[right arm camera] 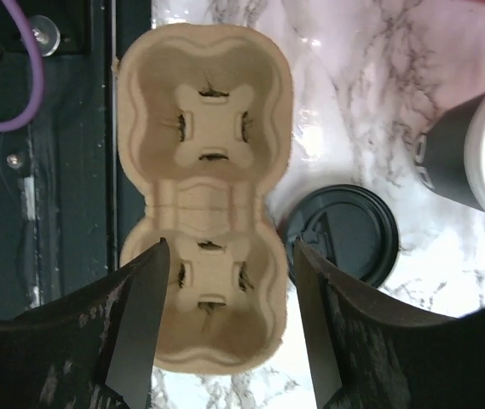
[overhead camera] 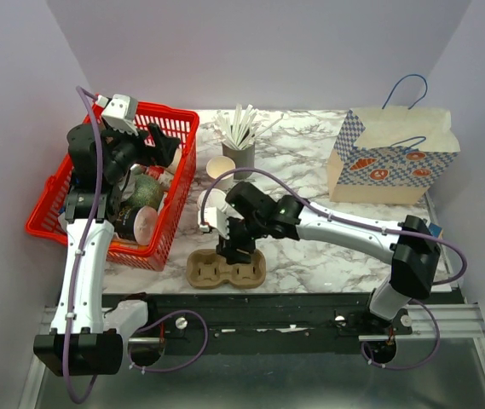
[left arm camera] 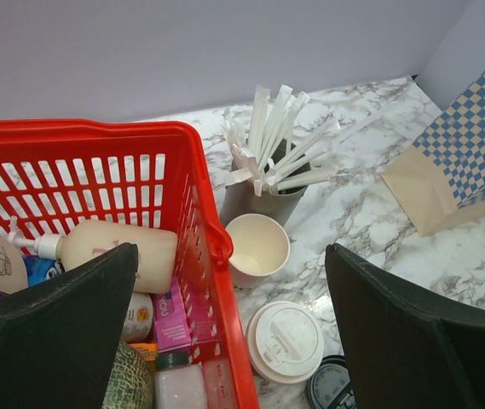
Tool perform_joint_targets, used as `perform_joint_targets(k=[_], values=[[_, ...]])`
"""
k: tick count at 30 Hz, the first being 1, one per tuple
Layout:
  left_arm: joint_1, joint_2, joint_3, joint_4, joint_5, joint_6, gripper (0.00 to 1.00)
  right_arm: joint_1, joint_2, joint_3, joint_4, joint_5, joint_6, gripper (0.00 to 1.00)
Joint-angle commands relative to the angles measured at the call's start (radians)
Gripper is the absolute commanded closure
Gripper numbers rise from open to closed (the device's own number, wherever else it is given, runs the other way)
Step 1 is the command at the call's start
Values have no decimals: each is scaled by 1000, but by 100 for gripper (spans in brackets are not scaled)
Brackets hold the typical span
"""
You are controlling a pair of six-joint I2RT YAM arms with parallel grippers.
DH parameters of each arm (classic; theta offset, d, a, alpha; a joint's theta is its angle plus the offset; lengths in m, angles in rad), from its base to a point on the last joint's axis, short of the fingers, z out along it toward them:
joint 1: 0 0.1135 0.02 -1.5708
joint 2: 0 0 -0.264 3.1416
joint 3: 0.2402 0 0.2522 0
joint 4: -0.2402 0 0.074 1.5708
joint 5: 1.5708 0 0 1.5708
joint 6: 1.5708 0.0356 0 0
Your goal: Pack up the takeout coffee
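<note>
The takeout coffee (left arm camera: 285,341), a dark cup with a white lid, stands on the marble just right of the red basket. It also shows at the right edge of the right wrist view (right arm camera: 474,162) and partly behind the right arm in the top view (overhead camera: 209,202). My right gripper (right arm camera: 229,328) is open above the brown cardboard cup carrier (right arm camera: 204,128), its jaws spanning one cell, and it holds nothing (overhead camera: 234,247). My left gripper (left arm camera: 233,341) is open and empty, hovering over the basket's right rim (overhead camera: 162,143).
A red basket (overhead camera: 54,204) with several groceries stands at the left. A cream paper cup (left arm camera: 256,247), a grey holder of white straws (left arm camera: 268,153) and a loose black lid (right arm camera: 340,234) are near the coffee. A checked paper bag (overhead camera: 391,158) stands at the back right.
</note>
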Motion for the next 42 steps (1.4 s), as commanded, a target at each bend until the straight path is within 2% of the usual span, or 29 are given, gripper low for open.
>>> perform_joint_targets(k=[1, 6, 22, 42], values=[[7, -31, -29, -19, -27, 0, 1, 48, 35, -8, 52, 26, 52, 33], [6, -54, -43, -15, -21, -14, 1, 68, 66, 2, 51, 28, 72, 37], [7, -91, -71, -7, -13, -31, 1, 88, 158, 7, 63, 66, 87, 39], [9, -109, -98, 7, -11, -33, 1, 99, 170, -16, 37, 98, 50, 43]])
